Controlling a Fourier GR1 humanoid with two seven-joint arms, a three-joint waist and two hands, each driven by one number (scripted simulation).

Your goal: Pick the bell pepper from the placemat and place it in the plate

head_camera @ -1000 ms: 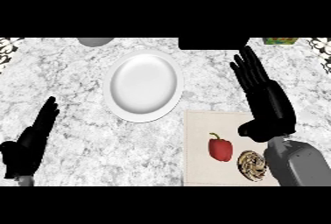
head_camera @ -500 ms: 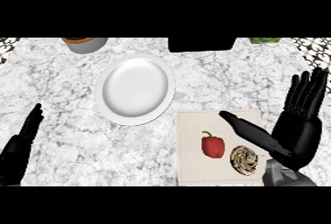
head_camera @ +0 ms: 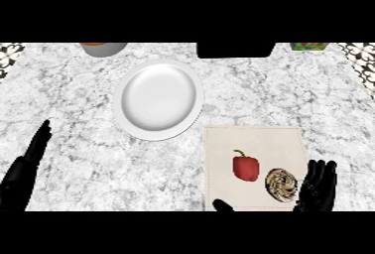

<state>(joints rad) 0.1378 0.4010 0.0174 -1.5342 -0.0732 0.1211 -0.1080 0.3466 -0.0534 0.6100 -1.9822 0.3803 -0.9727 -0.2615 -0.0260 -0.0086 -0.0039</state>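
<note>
- The bell pepper lies on the placemat, near its middle, stem pointing to the mat's far edge. Nothing touches it.
- A round brown mottled item sits on the placemat too, just beside the pepper on the side towards the near right corner.
- The right hand is at the placemat's near right corner, spread wide and holding nothing. Its fingers are straight, and its thumb shows well apart at the mat's near edge.
- The left hand rests open, far left of the placemat.
- The plate stands bare, beyond the placemat's far left corner.
- Judgement: this is the reach step and the grasp has not begun. Next, the hand must go forward over the mat and curl round the pepper, clear of the brown item.
</note>
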